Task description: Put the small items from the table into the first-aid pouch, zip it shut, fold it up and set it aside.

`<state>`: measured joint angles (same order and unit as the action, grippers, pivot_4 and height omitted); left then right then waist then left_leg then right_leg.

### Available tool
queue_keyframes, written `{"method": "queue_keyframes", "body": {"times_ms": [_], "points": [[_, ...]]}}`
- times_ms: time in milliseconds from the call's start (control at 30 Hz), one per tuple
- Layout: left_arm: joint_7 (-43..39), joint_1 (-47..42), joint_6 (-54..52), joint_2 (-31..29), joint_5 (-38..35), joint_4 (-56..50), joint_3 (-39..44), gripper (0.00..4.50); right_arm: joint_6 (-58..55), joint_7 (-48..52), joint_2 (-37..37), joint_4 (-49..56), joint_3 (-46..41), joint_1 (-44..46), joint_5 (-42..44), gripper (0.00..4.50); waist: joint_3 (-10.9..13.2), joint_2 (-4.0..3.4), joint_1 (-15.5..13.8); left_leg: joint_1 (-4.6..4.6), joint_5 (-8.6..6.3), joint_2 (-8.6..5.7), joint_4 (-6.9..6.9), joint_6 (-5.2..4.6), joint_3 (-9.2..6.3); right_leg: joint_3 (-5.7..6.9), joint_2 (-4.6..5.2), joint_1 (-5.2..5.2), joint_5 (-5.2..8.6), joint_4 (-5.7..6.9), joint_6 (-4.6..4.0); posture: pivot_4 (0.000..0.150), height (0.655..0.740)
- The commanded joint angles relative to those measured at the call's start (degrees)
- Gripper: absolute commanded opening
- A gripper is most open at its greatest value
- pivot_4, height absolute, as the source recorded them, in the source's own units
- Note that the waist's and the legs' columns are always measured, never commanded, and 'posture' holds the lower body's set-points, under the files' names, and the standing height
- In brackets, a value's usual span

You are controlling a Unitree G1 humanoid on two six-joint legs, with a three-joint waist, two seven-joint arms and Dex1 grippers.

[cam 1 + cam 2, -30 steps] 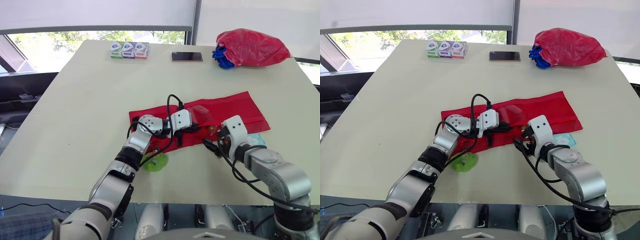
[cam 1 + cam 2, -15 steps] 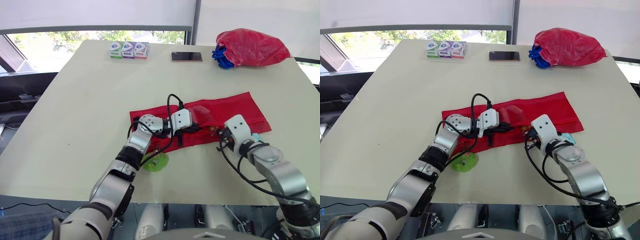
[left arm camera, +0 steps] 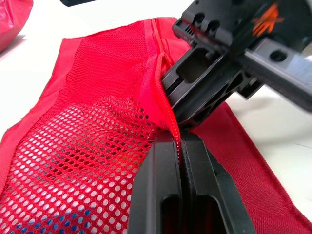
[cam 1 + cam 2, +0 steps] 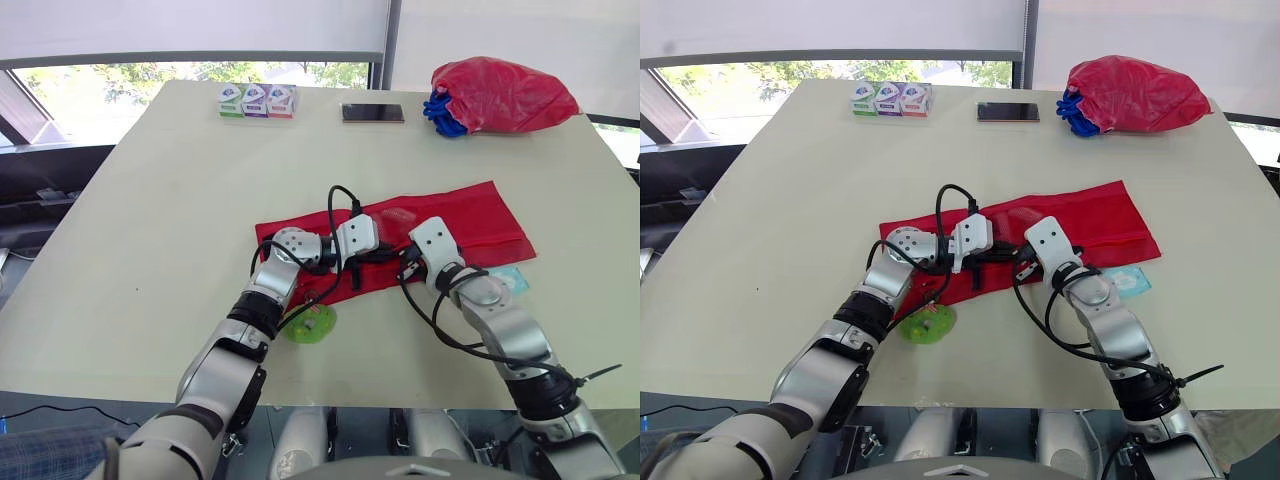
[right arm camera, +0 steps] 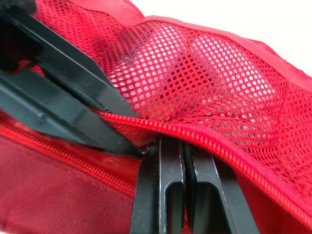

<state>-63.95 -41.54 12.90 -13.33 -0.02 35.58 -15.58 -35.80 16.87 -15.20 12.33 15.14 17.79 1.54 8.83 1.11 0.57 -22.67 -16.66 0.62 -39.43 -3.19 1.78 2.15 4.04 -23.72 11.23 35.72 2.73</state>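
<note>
The red first-aid pouch (image 4: 460, 215) lies flat in the middle of the table, mesh side up. My left gripper (image 4: 384, 254) is shut on the zipper edge (image 3: 163, 105) near the pouch's middle. My right gripper (image 4: 408, 260) meets it tip to tip from the other side. In the right wrist view the right gripper (image 5: 184, 142) is shut with the red zipper band (image 5: 229, 146) running across its tips. A green round item (image 4: 312, 325) lies in front of the pouch. A light blue packet (image 4: 508, 281) lies by its right end.
At the table's far edge stand three small boxes (image 4: 257, 101) and a phone (image 4: 373, 113). A red bag with something blue beside it (image 4: 505, 95) sits at the far right. Bare tabletop (image 4: 160, 220) stretches left of the pouch.
My right gripper has swung left onto the zipper edge and has shut. The left gripper has kept its pinch and barely moved.
</note>
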Motion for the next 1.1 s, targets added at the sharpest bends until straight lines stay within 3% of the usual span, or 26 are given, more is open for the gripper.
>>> {"method": "queue_keyframes", "body": {"times_ms": [33, 433, 867, 1100], "points": [[-1.6, -0.8, 1.1, 1.0, -0.8, -1.1, -1.0, 0.0, 3.0, -1.0, 1.0, 1.3, -1.3, 0.3, -0.5, 0.07, 0.0, 0.0, 0.0, 0.0, 0.0, 0.0, 0.0, 0.0, 0.0, 0.0, 0.0, 0.0, 0.0, 0.0, 0.0, 0.15, 0.74], [-4.4, -2.8, 2.9, 0.3, -1.1, 3.0, -0.5, 0.0, 5.5, -1.9, 2.8, 6.5, -5.2, -5.0, -0.2, 0.07, 0.0, 0.0, -0.1, -0.01, 0.0, -0.01, 0.0, 0.0, 0.0, 0.0, 0.0, 0.0, 0.0, -0.02, 0.0, 0.15, 0.74], [-8.6, -4.4, 5.8, 2.3, -1.5, 5.9, -1.1, 0.0, 9.6, -4.3, 8.2, -5.7, -3.4, 0.2, -3.1, 0.07, 0.0, 0.01, 0.0, 0.03, 0.03, -0.01, 0.0, 0.02, 0.04, -0.05, -0.01, 0.0, 0.0, 0.03, -0.01, 0.15, 0.74], [-7.2, -6.0, 7.4, 1.9, -0.6, 9.0, -0.1, 0.0, 7.6, -2.0, 5.7, 2.9, -5.0, -4.4, -2.1, 0.07, 0.0, 0.0, -0.3, -0.04, 0.03, -0.02, 0.02, 0.01, 0.0, -0.04, 0.01, -0.01, 0.01, -0.03, 0.01, 0.15, 0.74]]}}
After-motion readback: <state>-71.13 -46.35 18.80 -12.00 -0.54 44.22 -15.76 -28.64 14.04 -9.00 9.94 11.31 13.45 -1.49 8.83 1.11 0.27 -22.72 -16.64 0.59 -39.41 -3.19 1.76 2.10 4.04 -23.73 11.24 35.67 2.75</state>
